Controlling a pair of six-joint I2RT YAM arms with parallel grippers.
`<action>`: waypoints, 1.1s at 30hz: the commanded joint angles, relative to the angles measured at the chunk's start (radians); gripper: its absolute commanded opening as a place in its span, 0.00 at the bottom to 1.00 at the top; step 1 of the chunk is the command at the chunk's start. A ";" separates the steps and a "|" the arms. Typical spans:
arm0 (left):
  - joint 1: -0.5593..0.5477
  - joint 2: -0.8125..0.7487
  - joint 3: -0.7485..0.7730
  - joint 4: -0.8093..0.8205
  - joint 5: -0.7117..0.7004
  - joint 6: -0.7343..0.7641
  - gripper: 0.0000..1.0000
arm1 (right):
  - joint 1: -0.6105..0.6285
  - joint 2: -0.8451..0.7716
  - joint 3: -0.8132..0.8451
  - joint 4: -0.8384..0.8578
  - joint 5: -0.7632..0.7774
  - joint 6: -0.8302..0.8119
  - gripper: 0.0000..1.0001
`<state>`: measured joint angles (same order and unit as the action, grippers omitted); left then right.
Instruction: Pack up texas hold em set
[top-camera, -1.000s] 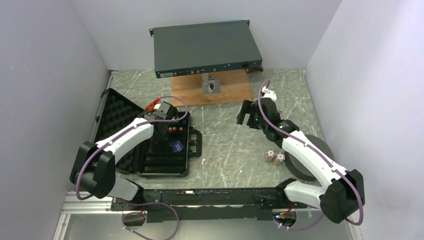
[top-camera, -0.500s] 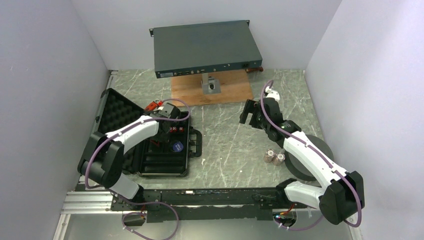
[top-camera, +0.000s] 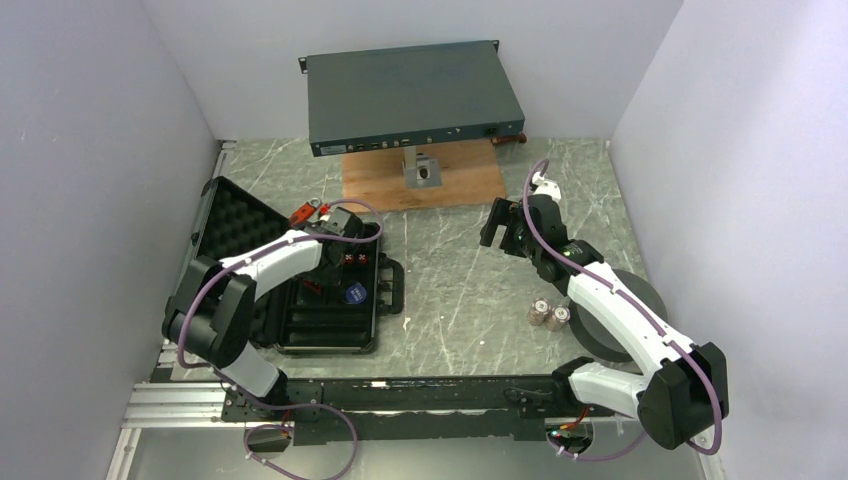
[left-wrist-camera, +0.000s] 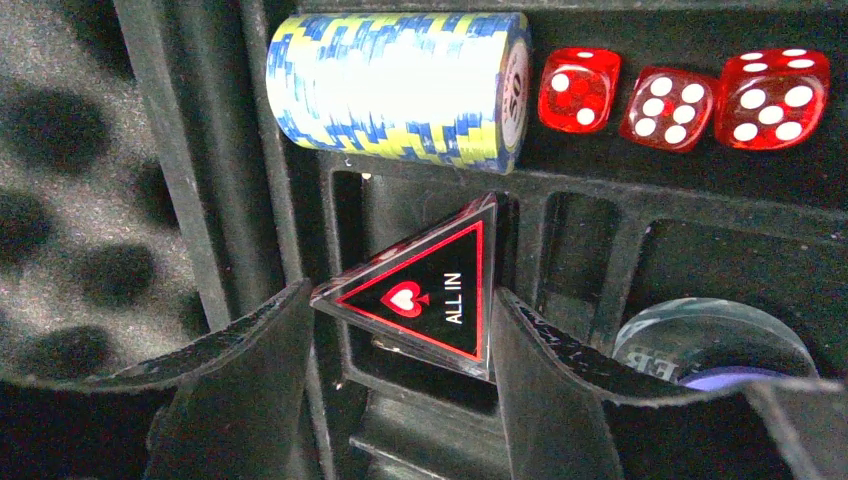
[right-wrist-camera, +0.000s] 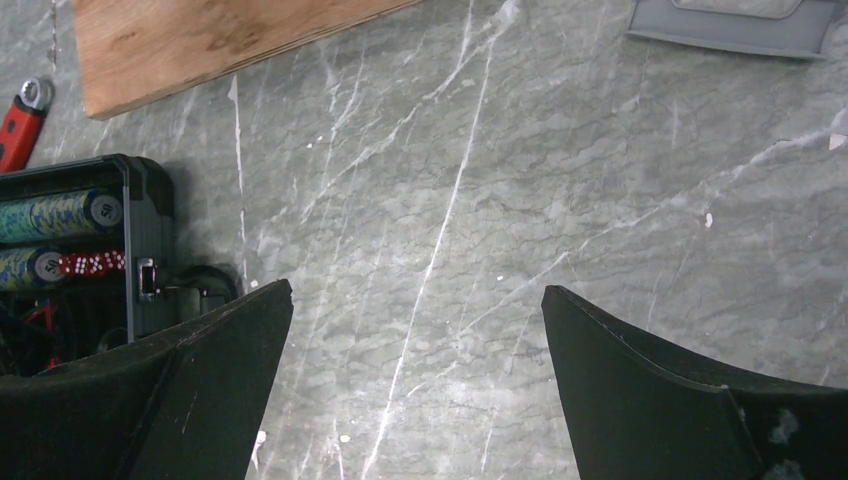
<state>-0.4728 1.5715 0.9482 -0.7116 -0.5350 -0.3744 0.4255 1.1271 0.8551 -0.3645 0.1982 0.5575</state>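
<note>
The left tool (left-wrist-camera: 400, 295) pinches the light, stiff, glossy triangle marker (left-wrist-camera: 430, 290) at its nine and three o'clock edges, likely a slippery hold; the right tool (right-wrist-camera: 416, 290) stands wide open.

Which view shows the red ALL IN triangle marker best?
Left wrist: the triangle marker fills mid-frame, lettering legible, gripped in the left claw. Top external shows at most a red speck beneath that claw. Right wrist catches only the case corner; marker not discernible.
</note>
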 joint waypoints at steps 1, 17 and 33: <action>-0.008 0.013 -0.006 0.024 0.007 0.019 0.00 | -0.007 -0.014 -0.005 0.042 -0.006 -0.013 1.00; -0.035 0.016 -0.006 0.018 0.050 0.024 0.03 | -0.010 -0.020 -0.002 0.040 -0.014 -0.013 1.00; -0.050 -0.055 -0.019 0.005 0.106 0.002 0.51 | -0.011 -0.033 -0.008 0.035 -0.010 -0.013 1.00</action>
<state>-0.4999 1.5745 0.9352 -0.7227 -0.5220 -0.3527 0.4198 1.1240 0.8551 -0.3645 0.1955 0.5571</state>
